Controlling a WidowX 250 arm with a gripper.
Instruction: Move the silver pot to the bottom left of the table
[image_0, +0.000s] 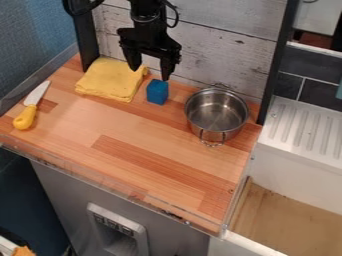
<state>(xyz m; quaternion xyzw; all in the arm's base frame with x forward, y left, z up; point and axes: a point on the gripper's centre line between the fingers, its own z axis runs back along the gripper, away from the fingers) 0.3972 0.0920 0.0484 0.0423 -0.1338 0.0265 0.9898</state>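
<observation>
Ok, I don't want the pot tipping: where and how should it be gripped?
I'd pinch the pot by its left rim, straight from above, one finger inside, one outside. It stands upright and open, so that thin edge is free, with a gap to the block. The far side is close to the wall; the near handle is just thin wire.
</observation>
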